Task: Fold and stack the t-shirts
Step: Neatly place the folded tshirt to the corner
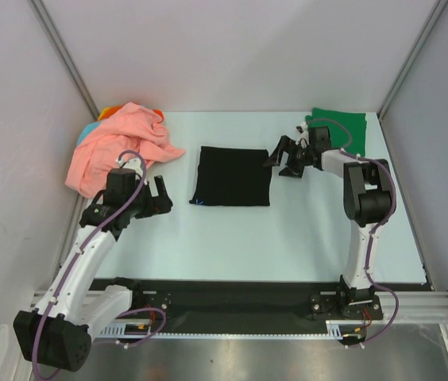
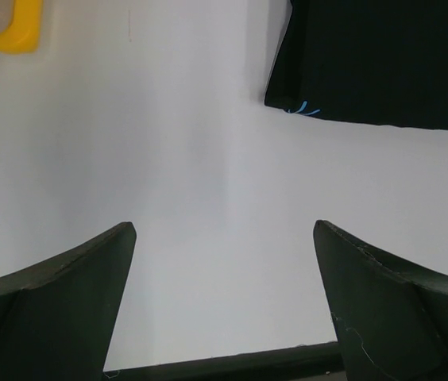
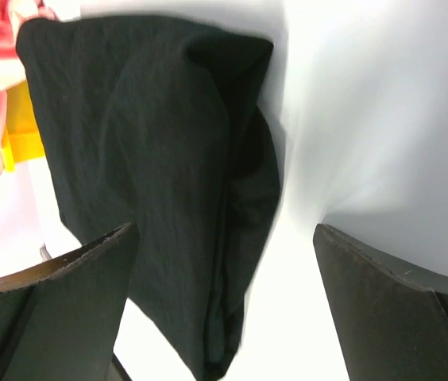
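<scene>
At centre frame, the folded black shirt (image 1: 233, 176) should handle limp and light; pinch all layers at its right edge. Wide and empty: left fingers (image 2: 65, 302), right fingers (image 3: 391, 309).

Bright, even light; soft shadows; wrist views slightly blurred.

I've got bare desk (image 1: 287, 238) in front of the black shirt (image 1: 233, 176): a wide lane btwn both arms. L gripper (image 1: 164, 198), fingers spread, has free desk under it, w/ the pink pile (image 1: 117, 151) crowding just behind. R gripper (image 1: 278, 164), fingers apart, is at the shirt's right edge. The green shirt (image 1: 337, 123) takes up the back-right corner.
</scene>
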